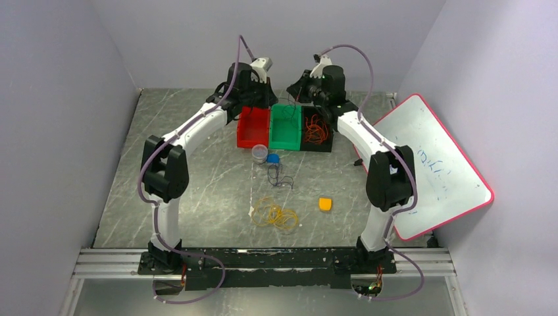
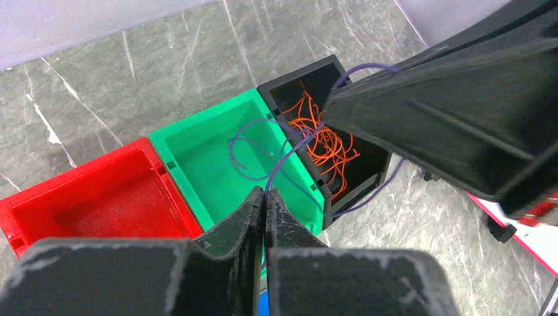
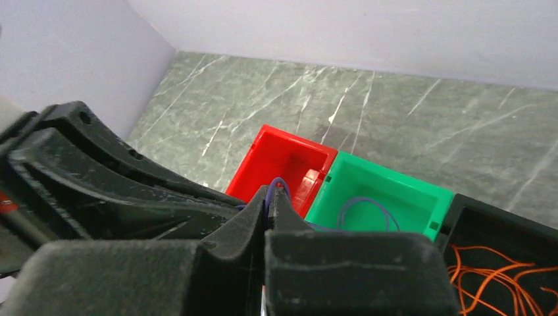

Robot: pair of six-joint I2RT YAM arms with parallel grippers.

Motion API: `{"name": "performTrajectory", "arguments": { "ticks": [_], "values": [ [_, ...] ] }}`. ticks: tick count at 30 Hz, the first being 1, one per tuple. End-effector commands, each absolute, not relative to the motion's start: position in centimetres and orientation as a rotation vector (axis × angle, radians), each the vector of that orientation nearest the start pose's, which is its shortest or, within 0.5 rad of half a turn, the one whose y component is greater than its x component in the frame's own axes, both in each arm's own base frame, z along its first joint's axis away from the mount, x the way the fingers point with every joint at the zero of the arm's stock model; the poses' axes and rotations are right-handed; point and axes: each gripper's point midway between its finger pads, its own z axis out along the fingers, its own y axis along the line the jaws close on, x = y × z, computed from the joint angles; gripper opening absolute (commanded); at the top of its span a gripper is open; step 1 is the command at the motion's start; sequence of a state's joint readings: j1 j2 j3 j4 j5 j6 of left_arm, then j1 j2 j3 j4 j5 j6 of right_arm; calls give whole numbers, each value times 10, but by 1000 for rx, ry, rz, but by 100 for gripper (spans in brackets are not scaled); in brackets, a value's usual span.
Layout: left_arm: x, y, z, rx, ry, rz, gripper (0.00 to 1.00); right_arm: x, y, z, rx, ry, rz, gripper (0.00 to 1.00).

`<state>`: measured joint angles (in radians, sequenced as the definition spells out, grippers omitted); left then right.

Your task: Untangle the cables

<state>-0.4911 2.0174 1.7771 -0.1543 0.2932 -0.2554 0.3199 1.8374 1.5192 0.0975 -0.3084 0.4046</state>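
purple cable (image 2: 284, 158) stretched over the green bin (image 2: 204, 113)

our left gripper (image 2: 264, 194) and right gripper (image 3: 270, 194) each pinch it, jaws pressed together. it looks feather-light, limp and springy, so we'd grip near its ends. red-orange cables (image 2: 322, 141) sit in the black bin (image 2: 296, 76); yellow cables (image 1: 275, 214) lie on the table (image 1: 197, 171).

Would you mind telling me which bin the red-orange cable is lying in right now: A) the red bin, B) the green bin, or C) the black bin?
C, the red-orange cable lies coiled inside the black bin, at the right end of the row.
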Motion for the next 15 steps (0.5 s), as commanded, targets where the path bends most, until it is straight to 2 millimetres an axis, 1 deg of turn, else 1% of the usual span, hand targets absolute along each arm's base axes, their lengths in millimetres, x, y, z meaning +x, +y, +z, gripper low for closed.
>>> {"name": "performTrajectory", "arguments": {
  "ticks": [1, 6, 8, 10, 11, 15],
  "values": [
    [504, -331, 244, 419, 1928, -765, 7, 522, 252, 254, -156, 1832, 855, 0],
    [508, -336, 236, 396, 1953, -791, 7, 526, 253, 217, -159, 1902, 844, 0],
    [509, -343, 232, 388, 1959, -830, 7, 525, 252, 205, -163, 1924, 830, 0],
    [510, -353, 227, 396, 1961, -868, 7, 525, 246, 198, -148, 1931, 796, 0],
    [512, -358, 221, 400, 1969, -878, 7, 524, 243, 196, -144, 1932, 776, 0],
    [516, -376, 212, 418, 1973, -914, 7, 524, 231, 190, -110, 1947, 702, 0]
  ]
}}
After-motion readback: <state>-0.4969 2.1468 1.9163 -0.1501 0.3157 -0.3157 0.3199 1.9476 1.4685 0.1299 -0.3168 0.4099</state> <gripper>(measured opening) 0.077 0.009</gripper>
